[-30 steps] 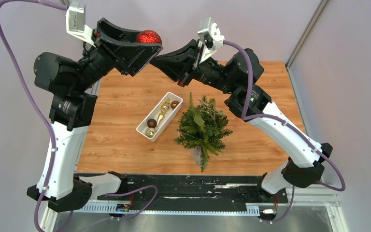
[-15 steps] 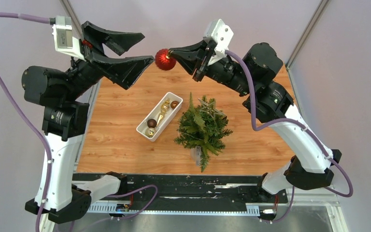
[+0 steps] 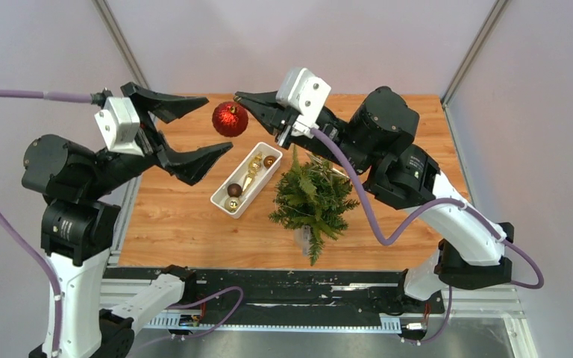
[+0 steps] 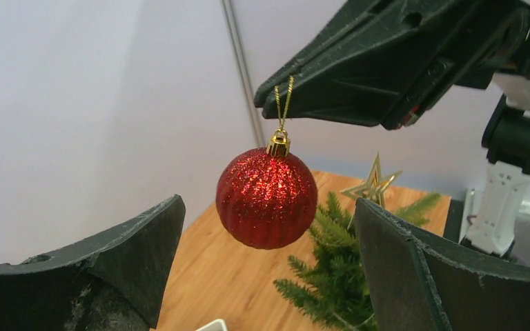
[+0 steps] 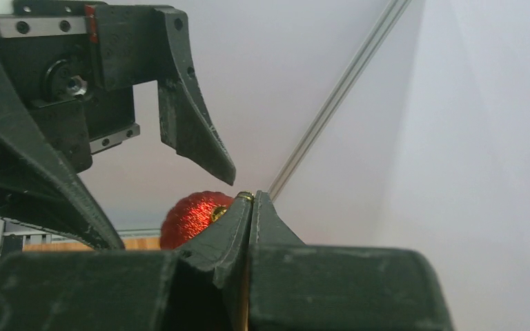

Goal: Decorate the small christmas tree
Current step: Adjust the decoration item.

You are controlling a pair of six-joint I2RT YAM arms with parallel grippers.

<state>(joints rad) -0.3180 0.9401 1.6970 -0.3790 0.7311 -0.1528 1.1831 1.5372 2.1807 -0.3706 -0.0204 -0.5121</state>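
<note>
A red glitter bauble [image 3: 230, 119] [image 4: 266, 198] [image 5: 193, 217] hangs in the air by its gold string. My right gripper [image 3: 242, 98] [image 5: 250, 196] is shut on that string, its tip just above the bauble. My left gripper [image 3: 219, 121] [image 4: 269, 207] stands wide open to the bauble's left; the bauble hangs free between and just beyond its fingers [image 4: 131, 255], touching neither. The small christmas tree [image 3: 313, 195] [image 4: 331, 276] stands upright on the wooden table, below and to the right of the bauble, with a gold star [image 4: 373, 185] at its top.
A white tray [image 3: 236, 170] lies slantwise left of the tree and holds a gold drop ornament [image 3: 252, 170] and small brown balls [image 3: 234, 189]. Metal frame posts [image 3: 123, 46] rise at the back corners. The right arm's elbow [image 3: 388, 123] hangs off the table's front right.
The left gripper opened and let go of the red bauble, which the right gripper now holds by its string. The left gripper came down and nearer, and drew back to the left.
</note>
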